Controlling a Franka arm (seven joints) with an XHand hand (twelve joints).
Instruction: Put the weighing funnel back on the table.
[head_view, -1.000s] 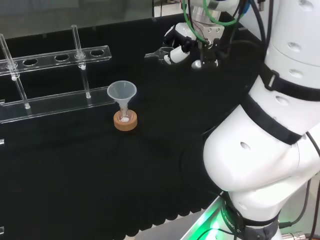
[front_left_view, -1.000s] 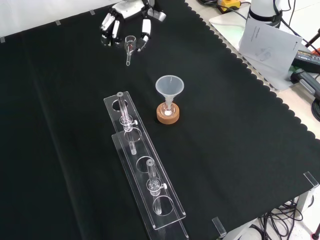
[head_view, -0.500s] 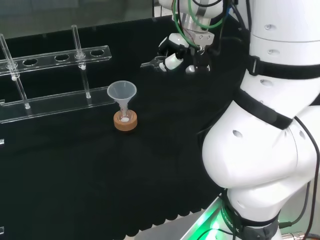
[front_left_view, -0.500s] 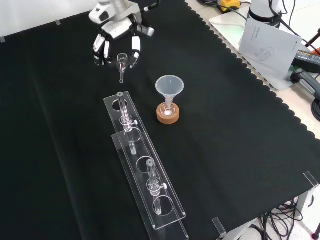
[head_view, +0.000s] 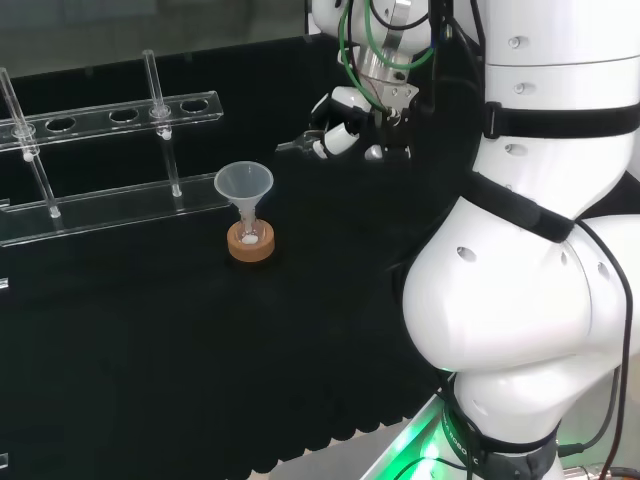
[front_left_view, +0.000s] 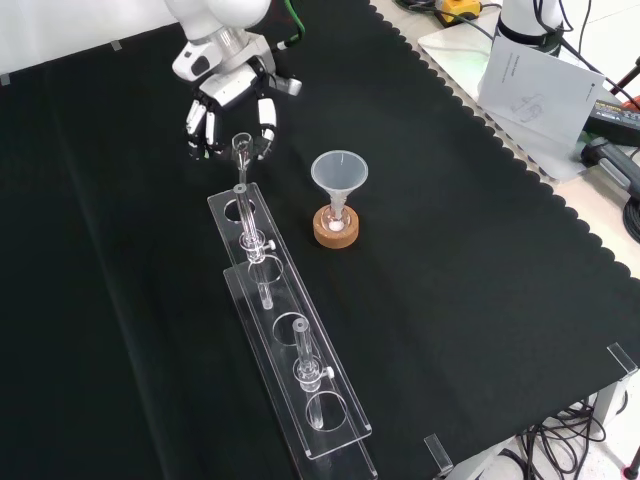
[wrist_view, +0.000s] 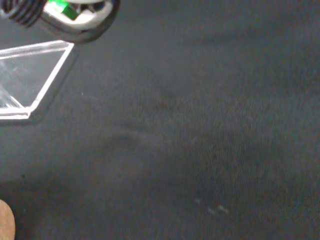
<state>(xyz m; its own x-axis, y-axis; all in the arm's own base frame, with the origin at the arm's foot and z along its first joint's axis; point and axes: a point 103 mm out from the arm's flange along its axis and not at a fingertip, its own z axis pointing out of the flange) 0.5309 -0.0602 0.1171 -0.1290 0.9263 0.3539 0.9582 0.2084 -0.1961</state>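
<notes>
The hand (front_left_view: 228, 95) hangs above the black cloth (front_left_view: 480, 300) with its fingers (front_left_view: 266, 118) curled downward and pinched round the weighing funnel (front_left_view: 240, 147), a small clear piece that is held off the table. In the front view its cup sits between the fingertips and its short stem points down from the hand, towards the camera. In the head view the hand (head_view: 345, 120) is seen from behind the arm (head_view: 520, 300), and the weighing funnel (head_view: 293, 145) sticks out of the fingers to their left, over the cloth (head_view: 150, 350). Just below the hand in the front view lies the near end of a long clear rack (front_left_view: 335, 380), which runs away from the hand towards the camera. An upright glass tube (front_left_view: 241, 215) in the rack's closest hole stands right under the stem's tip; whether the two touch cannot be told. A second tube (front_left_view: 303, 350) stands farther along the rack. In that view the funnel (front_left_view: 339, 172) stands mouth up, down and to the right of the hand and well apart from it, its stem in a small flask (front_left_view: 338, 218) on a cork ring (front_left_view: 337, 232). In the head view the same funnel (head_view: 243, 183) and cork ring (head_view: 250, 243) are to the hand's lower left, with the rack (head_view: 92, 118) beyond them, farther left. The wrist view, looking past the palm, shows one clear corner of the rack (wrist_view: 35, 75) on the cloth (wrist_view: 200, 125).
</notes>
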